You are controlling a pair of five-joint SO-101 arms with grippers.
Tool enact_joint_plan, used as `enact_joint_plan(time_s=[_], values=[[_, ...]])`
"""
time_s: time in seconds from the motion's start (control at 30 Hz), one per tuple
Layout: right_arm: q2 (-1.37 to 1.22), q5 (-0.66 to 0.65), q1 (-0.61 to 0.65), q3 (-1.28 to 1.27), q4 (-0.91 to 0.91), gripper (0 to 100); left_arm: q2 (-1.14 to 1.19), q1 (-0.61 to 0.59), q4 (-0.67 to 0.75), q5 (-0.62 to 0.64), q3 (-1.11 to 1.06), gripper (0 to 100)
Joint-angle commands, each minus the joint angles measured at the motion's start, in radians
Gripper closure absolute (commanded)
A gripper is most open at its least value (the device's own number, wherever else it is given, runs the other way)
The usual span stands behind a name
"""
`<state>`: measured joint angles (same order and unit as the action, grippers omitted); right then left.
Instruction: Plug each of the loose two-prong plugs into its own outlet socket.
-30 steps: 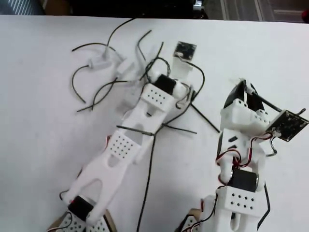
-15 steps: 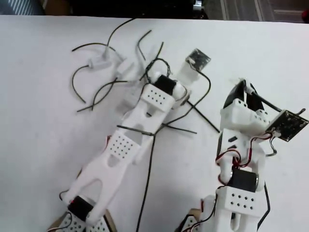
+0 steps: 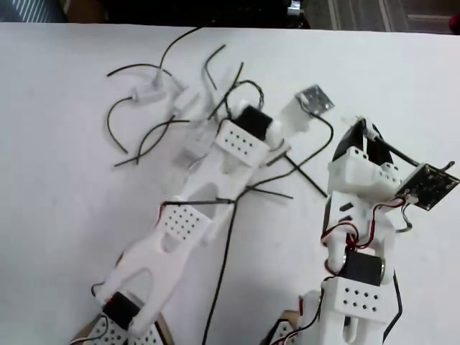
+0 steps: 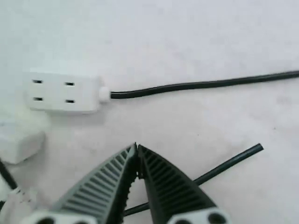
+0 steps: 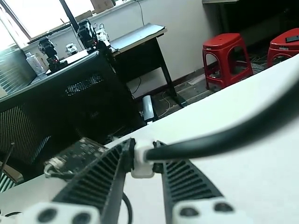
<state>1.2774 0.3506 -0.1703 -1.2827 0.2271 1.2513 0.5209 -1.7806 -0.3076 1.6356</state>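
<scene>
In the left wrist view my left gripper (image 4: 137, 150) is shut with nothing in it, just above the white table. A white outlet socket (image 4: 63, 90) with two pairs of slots lies a little beyond its tips, and its black cord (image 4: 201, 85) trails away. Under the fingers runs a loose black cable (image 4: 227, 164). My right gripper (image 5: 144, 154) is shut on a white plug (image 5: 141, 163), whose thick black cord (image 5: 224, 135) leads off. In the high view the right gripper (image 3: 358, 135) hangs at the right, held off the table. Other white plugs (image 3: 147, 92) lie at the far left.
Tangled black cords (image 3: 154, 129) and small white plug bodies (image 3: 185, 102) spread over the far left-centre of the table (image 3: 65, 180). The left arm (image 3: 187, 215) lies diagonally across the middle. Another white block (image 4: 19, 143) sits beside the outlet socket.
The left arm's wrist has swung to the right, and its camera board has moved right and nearer. The right arm has kept still with the plug.
</scene>
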Motion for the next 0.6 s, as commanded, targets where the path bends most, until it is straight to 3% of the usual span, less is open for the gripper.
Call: enact_joint_plan(time_s=[0.0,0.27,0.57], values=[[0.015,-0.003,0.002,0.018,-0.016,98.1,-0.119,-0.05,0.0,0.092,0.034,97],[0.015,-0.003,0.002,0.018,-0.016,98.1,-0.001,-0.108,0.127,0.52,0.031,72],[0.015,-0.003,0.004,0.018,-0.016,98.1,0.18,-0.122,0.373,0.554,0.031,80]])
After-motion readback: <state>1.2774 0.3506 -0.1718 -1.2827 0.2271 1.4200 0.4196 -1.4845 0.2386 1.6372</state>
